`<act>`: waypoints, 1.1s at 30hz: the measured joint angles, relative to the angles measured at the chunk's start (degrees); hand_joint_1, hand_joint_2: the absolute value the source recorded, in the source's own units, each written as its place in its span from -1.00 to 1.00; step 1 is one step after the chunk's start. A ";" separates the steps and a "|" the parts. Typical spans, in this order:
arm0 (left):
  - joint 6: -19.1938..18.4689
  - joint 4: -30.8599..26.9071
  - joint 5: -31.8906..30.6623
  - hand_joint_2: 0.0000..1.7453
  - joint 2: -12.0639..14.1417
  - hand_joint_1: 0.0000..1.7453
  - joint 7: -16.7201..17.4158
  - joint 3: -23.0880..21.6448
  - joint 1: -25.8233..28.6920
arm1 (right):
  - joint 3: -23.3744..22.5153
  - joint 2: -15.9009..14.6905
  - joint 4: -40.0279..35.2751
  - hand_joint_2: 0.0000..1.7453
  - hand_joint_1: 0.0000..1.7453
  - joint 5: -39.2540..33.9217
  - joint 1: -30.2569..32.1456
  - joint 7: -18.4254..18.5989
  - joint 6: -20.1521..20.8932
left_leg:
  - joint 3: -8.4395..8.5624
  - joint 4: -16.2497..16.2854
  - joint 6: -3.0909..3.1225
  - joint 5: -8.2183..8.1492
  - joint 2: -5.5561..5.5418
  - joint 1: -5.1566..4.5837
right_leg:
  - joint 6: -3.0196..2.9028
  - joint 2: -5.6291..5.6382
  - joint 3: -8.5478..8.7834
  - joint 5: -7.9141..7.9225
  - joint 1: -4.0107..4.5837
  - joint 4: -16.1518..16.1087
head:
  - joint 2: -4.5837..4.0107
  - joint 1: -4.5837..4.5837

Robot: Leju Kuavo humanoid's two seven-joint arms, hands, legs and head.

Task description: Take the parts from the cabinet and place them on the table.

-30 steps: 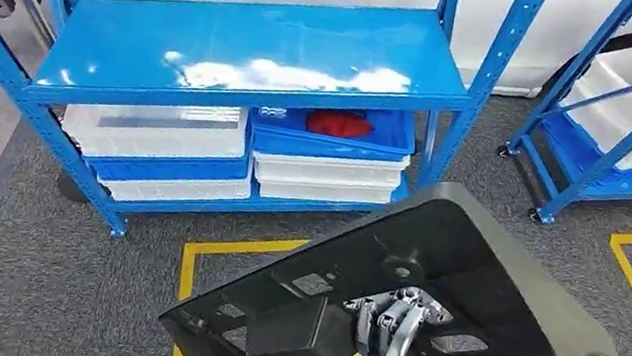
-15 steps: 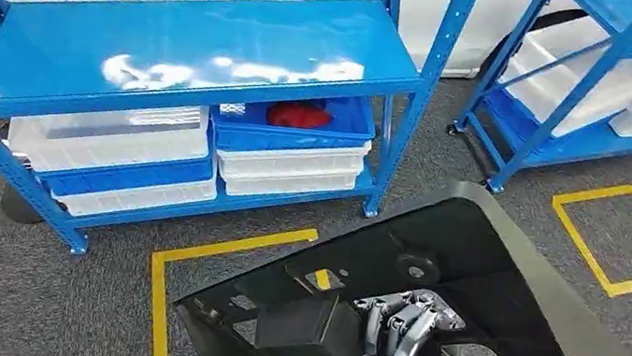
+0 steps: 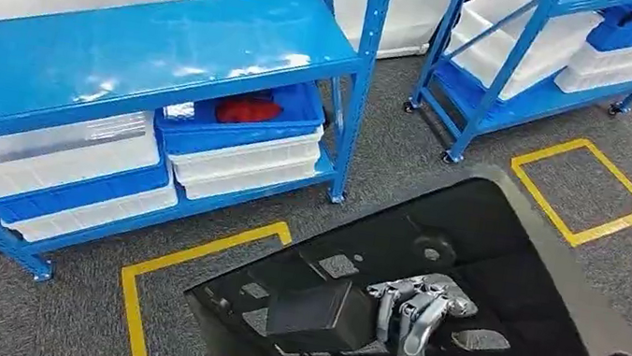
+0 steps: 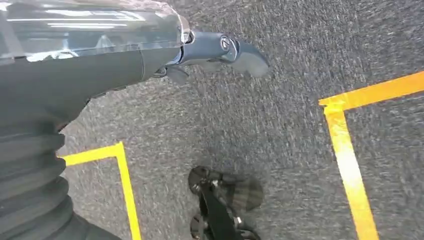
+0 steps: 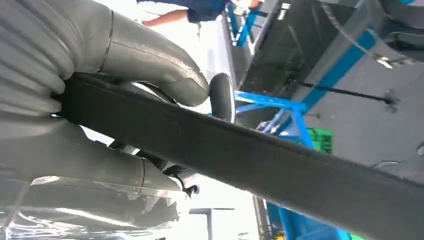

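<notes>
The right hand [image 3: 414, 308] grips a large black panel [image 3: 506, 273], fingers curled over its edge, holding it in the air above the grey carpet [image 3: 390, 165]. The left hand [image 4: 210, 50] hangs with fingers apart, holding nothing. Beyond the panel stands a blue shelf rack [image 3: 124, 45] with bins.

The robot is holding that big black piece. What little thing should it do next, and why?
Probably keep hold and carry on turning away from the shelves. The right hand grips the big black part above grey carpet with yellow tape, with the blue rack beside it. The pictures show no table to put it on yet, so letting go now would likely drop it on the floor.
</notes>
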 joint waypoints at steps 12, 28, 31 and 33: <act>0.79 -0.04 0.18 1.00 0.46 -1.00 -1.16 0.00 -0.03 | 0.81 -1.84 3.57 1.00 1.00 -5.41 -8.62 0.00 2.87 | 5.35 -13.19 2.28 8.16 -1.75 0.64 | 2.85 4.62 -2.01 0.12 0.05 1.99 | 0.00 0.02; 0.31 -0.24 1.88 1.00 1.75 -1.00 -1.73 0.66 -0.62 | 5.31 -4.31 3.65 1.00 1.00 -14.91 -19.51 0.00 -3.58 | 4.85 -11.08 0.06 5.78 2.22 -0.01 | 0.26 -1.20 -1.35 0.57 0.17 0.62 | 0.00 0.02; 0.57 -0.33 1.44 1.00 2.16 -1.00 -1.33 0.66 0.05 | 6.47 -4.64 3.63 1.00 1.00 -14.00 -19.11 0.00 -3.80 | -1.15 2.02 -0.29 -0.70 -0.16 0.05 | -0.23 0.43 -1.51 0.63 0.32 0.67 | 0.00 0.02; 0.57 -0.35 1.38 1.00 2.31 -1.00 -1.27 0.66 0.31 | 6.54 -4.88 3.63 1.00 1.00 -13.78 -18.47 0.00 -3.23 | -2.60 4.52 -0.30 -0.06 -0.18 0.05 | -0.23 1.74 -1.48 0.63 0.37 0.78 | 0.00 0.02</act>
